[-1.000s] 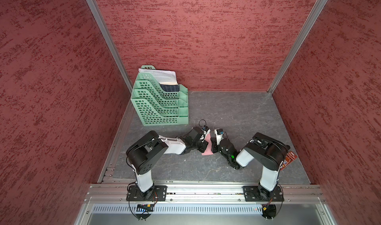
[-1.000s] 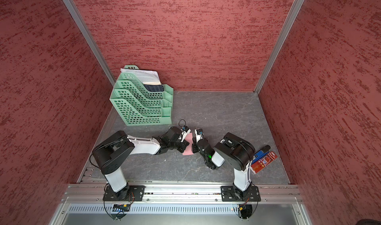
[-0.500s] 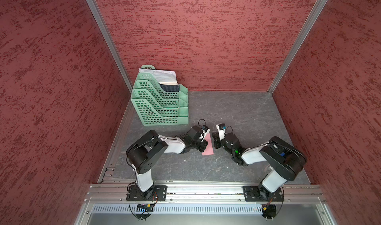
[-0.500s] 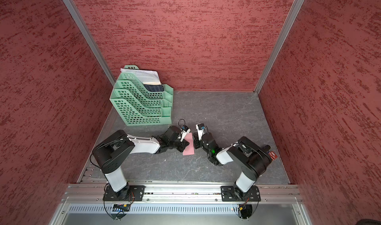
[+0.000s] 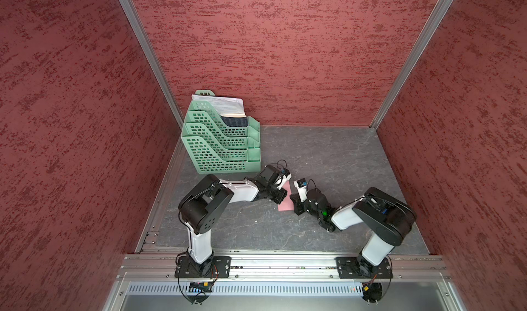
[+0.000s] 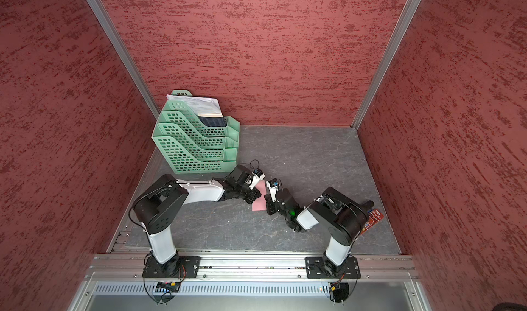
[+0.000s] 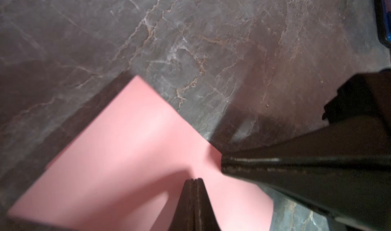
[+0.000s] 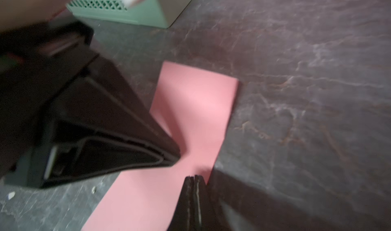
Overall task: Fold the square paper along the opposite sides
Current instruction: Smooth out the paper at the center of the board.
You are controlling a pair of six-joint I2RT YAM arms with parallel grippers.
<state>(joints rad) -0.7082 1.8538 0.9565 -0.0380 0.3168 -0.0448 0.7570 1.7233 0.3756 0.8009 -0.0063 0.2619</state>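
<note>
1. Bases of your two arms stand on the grey aluminium rail [image 5: 271,262] nearest to the camera, well apart from each other.
2. From there the left arm [image 5: 242,192] and the right arm [image 5: 346,218] bend low and reach inward over the dark grey stone-patterned table [image 5: 328,158]. The two wrists almost face each other. I judge that this low pose lets each tip push down at a slant.
3. The left gripper [image 7: 193,180] has its fingers pressed together with nothing between them. Its tip rests on the thin plain pink paper sheet [image 7: 127,155].
4. The right gripper [image 8: 193,177] also has its fingers together and empty. Its tip sits at a long edge of the sheet, just beside the left tip.
5. The pink sheet lies flat on the table between the two grippers. It shows as a narrow rectangle, so you may take it that the fold is already made and the closed tips are there to flatten it. Which edge is the crease, I cannot tell.
6. Farther back, the green perforated plastic tray stack [image 5: 222,150] holds white printed papers [image 5: 219,104]. It stands near the back left corner, apart from the sheet, and plays no part here.
</note>
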